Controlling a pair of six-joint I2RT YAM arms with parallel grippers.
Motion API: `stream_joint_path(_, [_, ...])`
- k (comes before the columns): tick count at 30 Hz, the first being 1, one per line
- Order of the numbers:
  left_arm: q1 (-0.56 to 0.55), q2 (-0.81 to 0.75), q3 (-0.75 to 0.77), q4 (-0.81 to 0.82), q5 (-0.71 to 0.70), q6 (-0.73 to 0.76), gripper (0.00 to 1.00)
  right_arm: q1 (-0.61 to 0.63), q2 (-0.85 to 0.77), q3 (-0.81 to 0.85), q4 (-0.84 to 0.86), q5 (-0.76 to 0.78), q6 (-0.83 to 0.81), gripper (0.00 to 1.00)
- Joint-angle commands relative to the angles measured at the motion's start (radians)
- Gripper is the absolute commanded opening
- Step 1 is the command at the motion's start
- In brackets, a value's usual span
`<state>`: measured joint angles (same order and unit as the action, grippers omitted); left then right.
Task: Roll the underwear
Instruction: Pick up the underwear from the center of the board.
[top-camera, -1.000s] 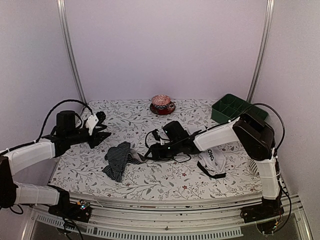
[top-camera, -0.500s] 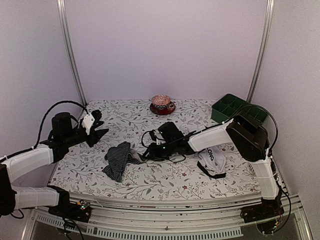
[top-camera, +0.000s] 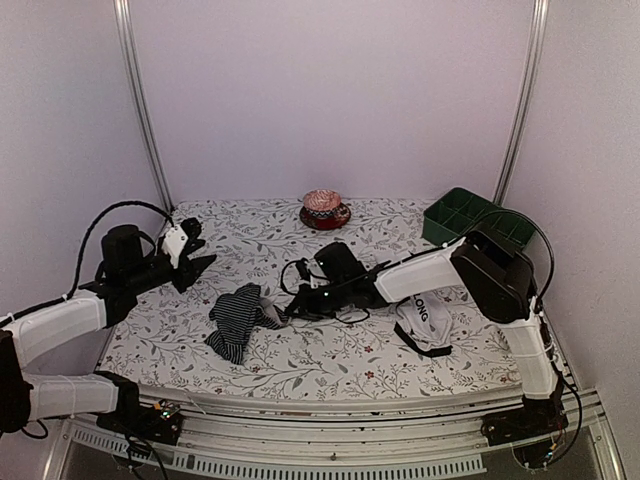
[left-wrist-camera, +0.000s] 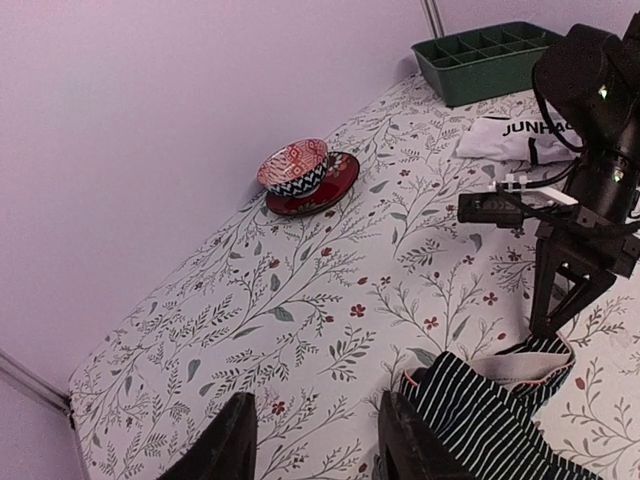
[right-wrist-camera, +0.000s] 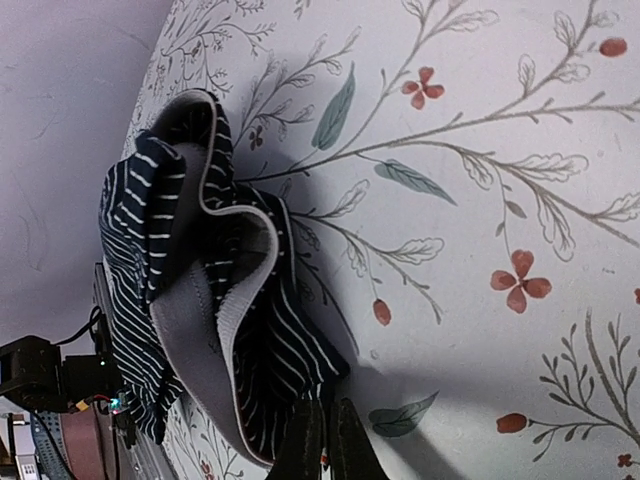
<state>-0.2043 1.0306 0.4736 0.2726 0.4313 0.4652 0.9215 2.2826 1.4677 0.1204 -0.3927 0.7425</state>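
right claw pinched on the hem of the striped briefs

nearest me, the striped briefs (top-camera: 237, 318) lie crumpled towards the table's front edge. the right claw (top-camera: 290, 310) has its jaws closed tight on their right-hand hem, with only a thin fold caught, by the look of it. that's my worry: so slim a bite could slip out on a pull, or drag the whole bundle along instead of spreading it flat for rolling. the white briefs (top-camera: 428, 318) sit apart to the right, not held. the left claw (top-camera: 195, 262) hovers open and empty over the left side. the flowered tablecloth (top-camera: 330, 365) lies smooth. further back stand a patterned bowl (top-camera: 322, 203) on a saucer (top-camera: 340, 217), a green tray (top-camera: 468, 215), then plain pale walls (top-camera: 330, 90).
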Motion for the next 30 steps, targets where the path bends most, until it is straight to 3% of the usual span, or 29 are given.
stream_joint_path(1, [0.008,-0.002,-0.02,0.057,-0.04,-0.025,0.44,-0.007,-0.122,0.09,0.032,0.02,-0.134,0.02])
stream_joint_path(3, [0.009,0.001,-0.021,0.071,-0.074,-0.033,0.45,-0.01,-0.156,0.149,-0.019,0.048,-0.252,0.02])
stream_joint_path(10, [0.035,-0.031,-0.04,0.124,-0.113,-0.076,0.72,-0.015,-0.27,0.257,-0.082,0.096,-0.579,0.02])
stream_joint_path(19, [0.044,-0.056,-0.036,0.051,0.088,-0.041,0.98,-0.014,-0.382,0.129,-0.069,0.04,-0.728,0.02])
stream_joint_path(30, [0.043,-0.036,-0.02,0.009,0.161,-0.01,0.98,-0.012,-0.398,0.123,-0.079,-0.043,-0.774,0.02])
